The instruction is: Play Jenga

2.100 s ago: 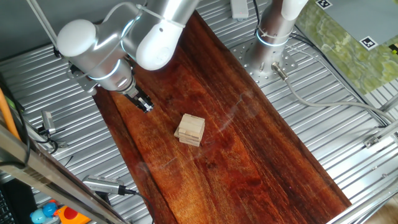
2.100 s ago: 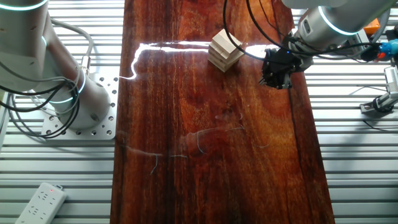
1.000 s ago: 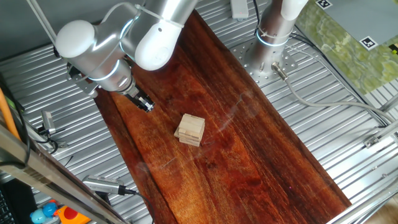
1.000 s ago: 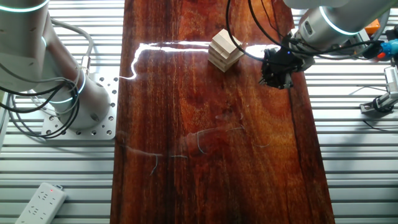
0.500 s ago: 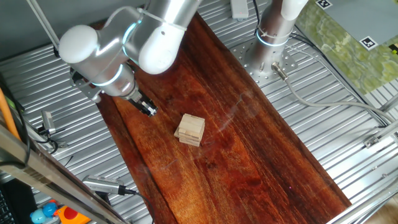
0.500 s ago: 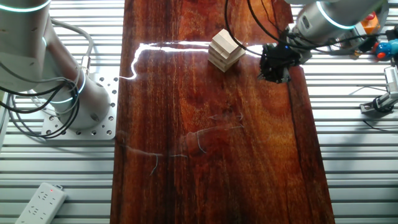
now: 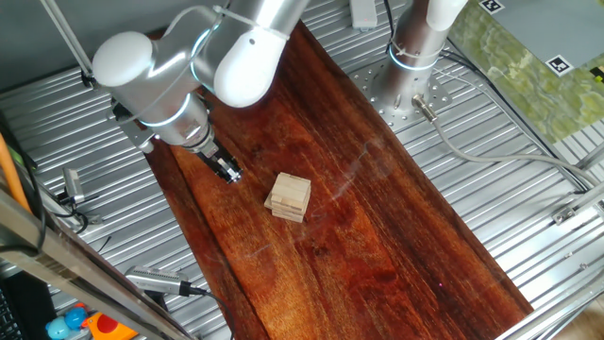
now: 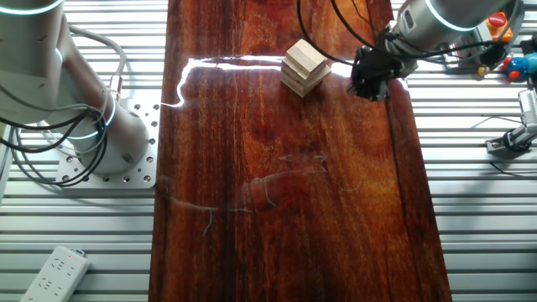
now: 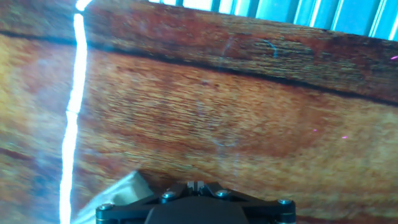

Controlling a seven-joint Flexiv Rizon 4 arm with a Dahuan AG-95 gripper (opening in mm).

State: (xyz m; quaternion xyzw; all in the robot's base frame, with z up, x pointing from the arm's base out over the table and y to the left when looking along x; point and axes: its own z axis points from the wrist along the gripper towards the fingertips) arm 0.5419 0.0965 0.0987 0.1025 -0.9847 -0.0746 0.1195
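**Arm poised beside the Jenga stack**

The dark wooden surface [image 7: 377, 217] runs across a ribbed metal bench [image 7: 510, 170] (a second arm's base is bolted onto it at the far end). The silver arm [image 7: 170, 71] leans in over one long edge of the board, its black fingers [image 7: 226, 170] pointing down a hand's width above the wood. They carry nothing and are closed together. The Jenga [image 7: 289, 196] stack, pale blocks in crossed layers, stands upright on the board, near the fingers but clear of them [image 8: 304, 65].
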